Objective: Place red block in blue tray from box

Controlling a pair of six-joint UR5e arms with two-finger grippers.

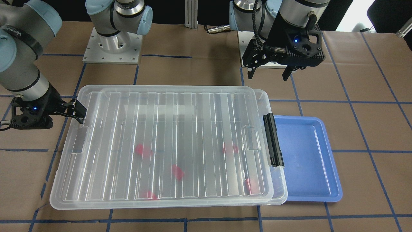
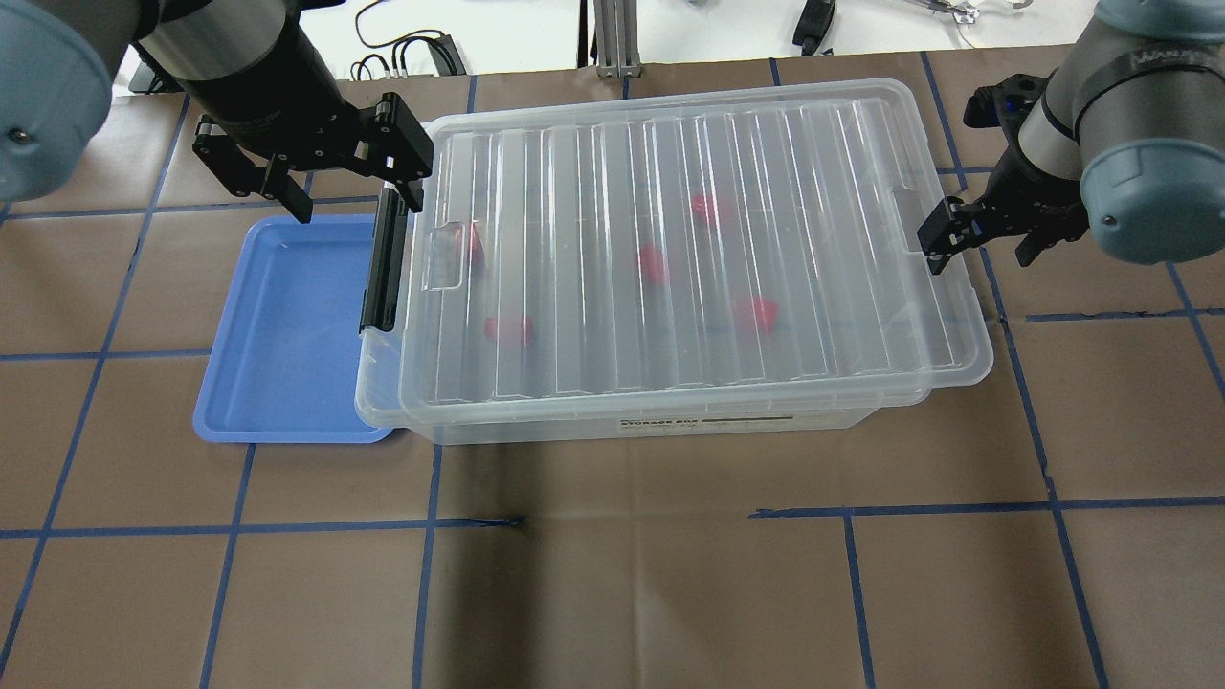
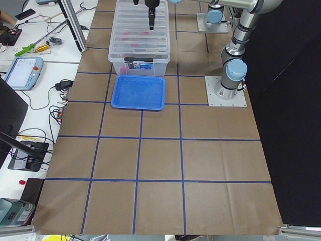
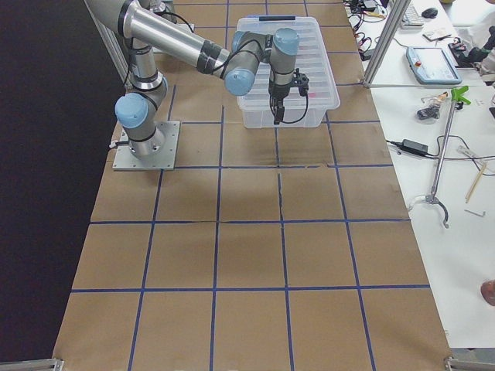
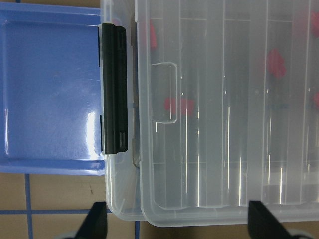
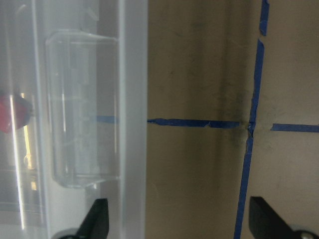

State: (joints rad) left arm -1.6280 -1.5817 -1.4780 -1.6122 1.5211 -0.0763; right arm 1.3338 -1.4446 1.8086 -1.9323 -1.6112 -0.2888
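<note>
The clear box point(image 2: 670, 249) lies mid-table with its ribbed lid point(image 1: 167, 141) on it, and the lid sits slightly askew. Several red blocks point(image 2: 653, 260) show blurred through the lid; several are in the left wrist view point(image 5: 178, 105) and one in the right wrist view point(image 6: 12, 112). The blue tray point(image 2: 287, 335) lies empty against the box's end with the black clip bar point(image 1: 273, 140). My left gripper point(image 2: 356, 201) is open and empty above the tray's far edge and the clip. My right gripper point(image 2: 976, 247) is open at the box's other end, its jaws straddling the lid's rim point(image 6: 132, 124).
The brown paper table point(image 2: 622, 574) carries a blue tape grid. The arm bases point(image 1: 112, 48) stand behind the box. In the side views, benches point(image 4: 433, 93) with tools and cables run along the table's side opposite the arm bases.
</note>
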